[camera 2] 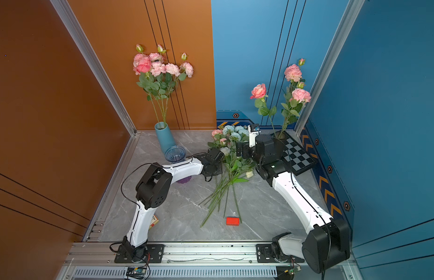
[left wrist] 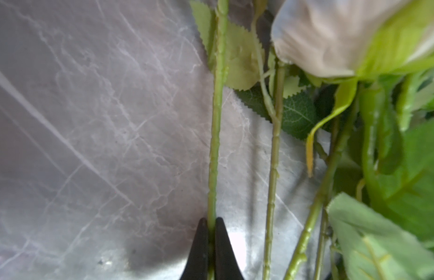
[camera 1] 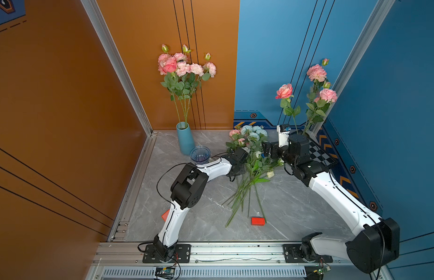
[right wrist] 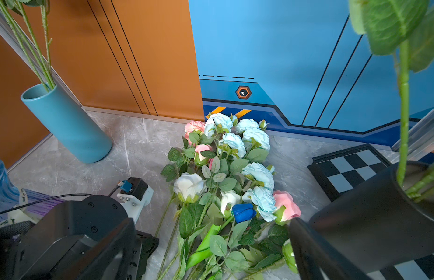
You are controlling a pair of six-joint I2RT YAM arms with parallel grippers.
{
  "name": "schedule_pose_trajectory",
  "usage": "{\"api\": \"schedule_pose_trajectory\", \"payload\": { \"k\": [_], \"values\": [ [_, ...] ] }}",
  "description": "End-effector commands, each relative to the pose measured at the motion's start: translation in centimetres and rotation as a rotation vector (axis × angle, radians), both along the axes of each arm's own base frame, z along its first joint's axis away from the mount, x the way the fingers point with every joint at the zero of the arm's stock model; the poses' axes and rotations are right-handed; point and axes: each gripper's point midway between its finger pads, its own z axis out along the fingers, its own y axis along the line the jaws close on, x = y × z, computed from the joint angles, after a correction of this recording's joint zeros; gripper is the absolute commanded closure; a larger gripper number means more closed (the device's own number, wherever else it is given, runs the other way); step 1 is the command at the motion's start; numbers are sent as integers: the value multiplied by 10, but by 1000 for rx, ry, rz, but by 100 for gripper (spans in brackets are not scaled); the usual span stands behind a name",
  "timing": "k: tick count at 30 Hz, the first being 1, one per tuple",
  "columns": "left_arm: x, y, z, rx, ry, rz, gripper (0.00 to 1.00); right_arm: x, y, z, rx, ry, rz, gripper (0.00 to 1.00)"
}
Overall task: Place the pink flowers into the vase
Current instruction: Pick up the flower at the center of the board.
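Stem: you had the left end effector (left wrist: 211, 244) pinched shut on 1 green stem (left wrist: 217, 135) at the pile's edge; which head it carried could not be told.
Axis: that stem ran straight ahead of the tips, lying flat along the marble surface (left wrist: 90, 145).
Pile: pink flowers (right wrist: 285, 203) lay mixed with pale blue flowers (right wrist: 256, 137) and white flowers (right wrist: 189, 185) between both arms.
Vase: the blue vase (camera 1: 184, 140) stood beyond the left arm near the back corner, already holding pink blooms, so your left arm was nearer.
Left arm: elbow raised, forearm reaching low toward the pile.
Right end effector (camera 1: 268, 149): wide open, empty, poised above the pile's far side beside the black pot (right wrist: 381, 218).
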Motion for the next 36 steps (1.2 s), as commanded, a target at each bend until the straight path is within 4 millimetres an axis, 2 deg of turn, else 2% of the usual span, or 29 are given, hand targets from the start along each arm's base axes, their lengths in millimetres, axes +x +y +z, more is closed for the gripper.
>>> {"api": "schedule_pose_trajectory", "payload": {
  "k": [1, 9, 13, 24, 31, 36],
  "values": [
    [-3, 12, -13, 58, 26, 4, 100, -2, -2, 7, 25, -24, -24, 0],
    [17, 26, 30, -5, -72, 9, 100, 7, 5, -8, 33, 88, -15, 0],
    [23, 26, 55, -56, -159, -29, 100, 10, 8, -11, 47, 107, -14, 0],
    [30, 12, 105, -167, -342, -94, 100, 13, 24, -19, 113, 188, 41, 0],
    [32, 9, 133, -155, -462, -136, 100, 23, 33, -20, 157, 235, 51, 0],
    [29, 3, 164, -119, -589, -188, 100, 32, 43, -13, 211, 250, 74, 0]
  ]
}}
